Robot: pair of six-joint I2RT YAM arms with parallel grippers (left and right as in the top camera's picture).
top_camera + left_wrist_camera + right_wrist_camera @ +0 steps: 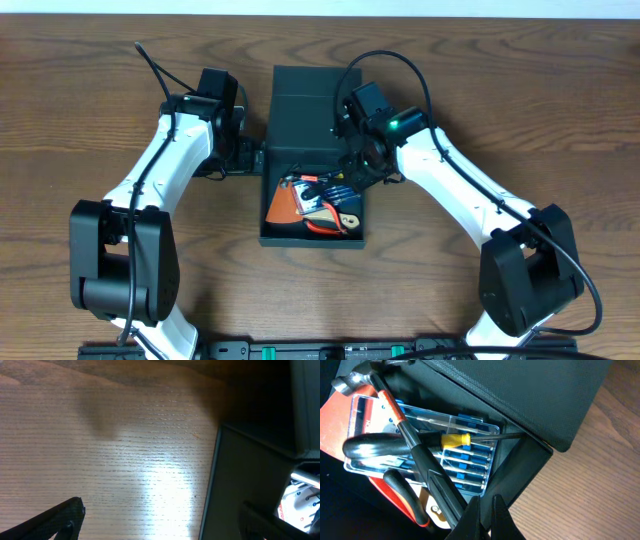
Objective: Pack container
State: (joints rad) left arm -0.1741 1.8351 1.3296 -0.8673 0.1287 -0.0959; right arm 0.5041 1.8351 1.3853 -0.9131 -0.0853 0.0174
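**A:** Where does the container [312, 240] lie?

**B:** Mid-table, between the two arms, with its lid [305, 105] thrown open toward the far side.

**A:** And the left claw [248, 158]?

**B:** It is just beside the container's left wall, toward the far end, with its fingers spread wide.

**A:** The right claw [352, 178]?

**B:** It is over the box's right part, just inside the right wall. Its fingers are pressed together and pinch nothing.

**A:** What do the wrist views add?

**B:** The left one shows the container's wall standing between the spread fingers [55, 520]. One finger is out over the bare table [125, 460] and the other is on the box's side. I cannot tell whether either touches.

The right one sorts out the contents. A black-handled hammer [422, 462] lies slantwise across a clear case of blue-handled screwdrivers [465, 467]. A black-handled screwdriver [455, 440] with a yellow collar lies on that case, and red-handled pliers [402, 492] sit near the claw. An orange flat piece [335, 425] is at the left.

**A:** And from above?

**B:** Those tools blur into an orange-and-black heap. Only that view shows both arms and the whole box together.
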